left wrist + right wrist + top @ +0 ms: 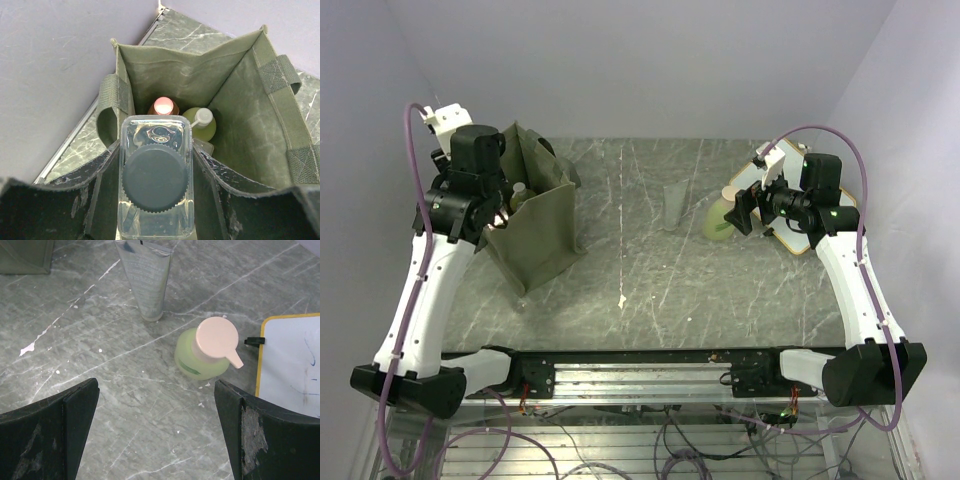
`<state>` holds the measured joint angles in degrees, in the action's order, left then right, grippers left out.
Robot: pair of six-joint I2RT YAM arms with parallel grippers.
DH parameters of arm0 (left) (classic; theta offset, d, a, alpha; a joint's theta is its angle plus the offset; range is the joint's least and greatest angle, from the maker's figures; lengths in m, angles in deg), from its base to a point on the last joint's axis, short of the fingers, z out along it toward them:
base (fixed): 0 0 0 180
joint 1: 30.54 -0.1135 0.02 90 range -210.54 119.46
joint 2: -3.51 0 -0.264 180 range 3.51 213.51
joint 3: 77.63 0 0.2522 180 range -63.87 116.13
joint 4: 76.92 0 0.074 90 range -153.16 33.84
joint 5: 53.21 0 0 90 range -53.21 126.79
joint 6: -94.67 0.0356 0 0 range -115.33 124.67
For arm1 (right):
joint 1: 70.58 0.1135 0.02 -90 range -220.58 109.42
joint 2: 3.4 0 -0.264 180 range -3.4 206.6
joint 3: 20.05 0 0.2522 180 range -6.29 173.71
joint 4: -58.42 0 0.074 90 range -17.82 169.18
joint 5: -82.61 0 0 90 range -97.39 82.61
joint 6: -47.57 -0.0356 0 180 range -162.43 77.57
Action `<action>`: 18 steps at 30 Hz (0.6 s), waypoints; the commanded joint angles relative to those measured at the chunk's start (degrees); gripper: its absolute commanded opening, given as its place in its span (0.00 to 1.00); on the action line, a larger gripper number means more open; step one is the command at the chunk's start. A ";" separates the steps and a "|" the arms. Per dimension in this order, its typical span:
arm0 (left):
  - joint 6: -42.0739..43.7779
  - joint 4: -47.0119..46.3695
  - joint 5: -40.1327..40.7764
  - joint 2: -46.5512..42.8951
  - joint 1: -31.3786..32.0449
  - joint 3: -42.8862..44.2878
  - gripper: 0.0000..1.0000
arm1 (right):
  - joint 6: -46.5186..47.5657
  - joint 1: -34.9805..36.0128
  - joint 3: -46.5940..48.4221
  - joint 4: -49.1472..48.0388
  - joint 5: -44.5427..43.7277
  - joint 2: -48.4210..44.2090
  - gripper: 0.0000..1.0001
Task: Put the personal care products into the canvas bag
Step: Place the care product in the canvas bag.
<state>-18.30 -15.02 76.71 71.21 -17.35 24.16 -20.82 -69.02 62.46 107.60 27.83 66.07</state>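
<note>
Left gripper (156,172) clamped on clear square bottle (155,145), cap toward camera, over canvas bag (245,105) mouth; I hold it centred to drop beside orange bottle (163,106) inside. Right gripper (157,432) jaws wide above yellow-green pump bottle (200,357) on table (100,340), staged for pick.

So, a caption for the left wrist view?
Jaws hold a clear square bottle above the canvas bag; orange bottle and yellow-green bottle already inside.

I see the canvas bag (535,235) on the table (650,290). Inside it, a capped bottle (164,106) and a spouted bottle (201,124) stand side by side, and a square bottle (155,175) hangs over its mouth. Right of the bag stands a tube (675,205), farther right a pump bottle (722,215), farthest right a whiteboard (292,365).
</note>
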 commanded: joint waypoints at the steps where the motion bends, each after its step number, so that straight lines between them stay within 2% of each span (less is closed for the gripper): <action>1: -0.60 -8.80 0.57 -0.67 -0.95 0.53 0.07 | 0.10 -0.25 0.10 0.23 0.55 -1.43 1.00; 18: -1.73 -8.82 -3.54 1.78 -4.71 -1.93 0.07 | 0.27 -0.20 0.32 0.34 0.83 -1.09 1.00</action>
<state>-18.89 -16.31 73.45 73.27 -20.80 21.60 -20.80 -69.02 62.46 107.60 28.01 65.55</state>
